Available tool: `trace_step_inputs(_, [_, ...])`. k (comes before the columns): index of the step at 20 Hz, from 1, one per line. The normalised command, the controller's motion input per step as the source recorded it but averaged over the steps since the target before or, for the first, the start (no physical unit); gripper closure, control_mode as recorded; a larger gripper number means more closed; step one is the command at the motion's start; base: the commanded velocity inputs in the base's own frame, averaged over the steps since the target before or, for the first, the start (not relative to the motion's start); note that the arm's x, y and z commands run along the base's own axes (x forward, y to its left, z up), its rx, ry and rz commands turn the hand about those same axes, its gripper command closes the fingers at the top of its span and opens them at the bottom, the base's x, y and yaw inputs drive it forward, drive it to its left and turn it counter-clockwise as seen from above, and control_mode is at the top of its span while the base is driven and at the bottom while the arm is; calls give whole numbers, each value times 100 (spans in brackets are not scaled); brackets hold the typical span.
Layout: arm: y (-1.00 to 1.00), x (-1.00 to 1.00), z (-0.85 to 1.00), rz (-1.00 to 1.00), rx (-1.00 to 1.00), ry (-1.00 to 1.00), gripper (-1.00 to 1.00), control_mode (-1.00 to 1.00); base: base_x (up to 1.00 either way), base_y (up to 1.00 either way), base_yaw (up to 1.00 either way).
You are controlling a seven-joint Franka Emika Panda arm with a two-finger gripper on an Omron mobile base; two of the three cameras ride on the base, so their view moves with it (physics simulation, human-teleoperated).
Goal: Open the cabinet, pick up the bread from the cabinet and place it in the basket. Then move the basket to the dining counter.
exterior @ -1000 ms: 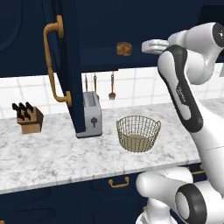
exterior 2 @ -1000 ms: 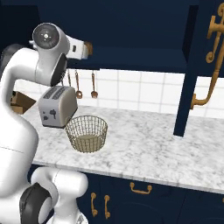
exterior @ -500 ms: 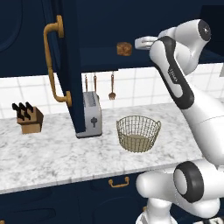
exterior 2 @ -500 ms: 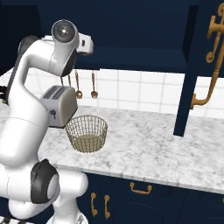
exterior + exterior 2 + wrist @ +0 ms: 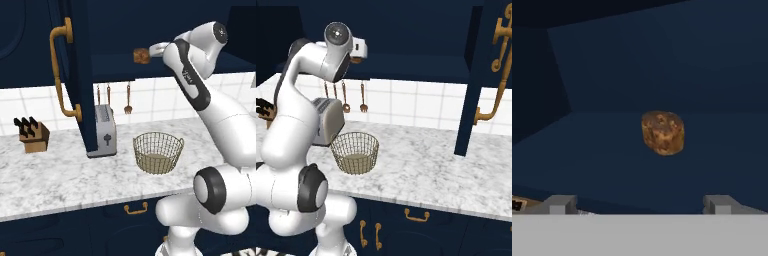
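**Gripper lined up on the bread, cabinet open**

Gripper (image 5: pixel 639 204) sits at the mouth of the cabinet (image 5: pixel 75 75), fingers spread wide and nothing between them; the two tips show well apart at the foot of my hand view. Bread (image 5: pixel 663 132) lies alone on the navy shelf, ahead of the fingers and not touching them. In the left base view the same loaf (image 5: pixel 142 55) rests well back from the front lip of the shelf, just beside the wrist.

Cabinet door stands swung out, brass handle (image 5: pixel 62 75) facing me, so step one looks done. I judge I am on the approach to the grasp: fingers held apart to straddle the loaf, hand level with the shelf so it can slide straight in.

Basket (image 5: pixel 158 152) waits on the marbled counter (image 5: pixel 60 175) directly below the shelf, beside the toaster (image 5: pixel 103 131); a short drop for the loaf, I reckon. Knife block (image 5: pixel 32 136) far left, well apart.

No brand, label or readable writing anywhere, except the small brand marking on my arm.
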Motion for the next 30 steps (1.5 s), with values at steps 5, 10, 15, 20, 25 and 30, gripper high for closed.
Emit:
trace_step_inputs(5, [0,41,-27,0,-4,0,-100,-100,0,0,0])
trace_step_inputs(10, [0,54,0,3,0,4,-100,-100,0,0,0])
trace_step_inputs(15, [1,42,0,5,0,6,-100,-100,0,0,0])
trace_step_inputs(20, [9,36,0,5,0,1,-100,-100,0,0,0])
trace_step_inputs(25, [27,7,0,5,-2,0,-100,-100,0,0,0])
trace_step_inputs(30, [6,34,0,2,-4,0,-100,-100,0,0,0])
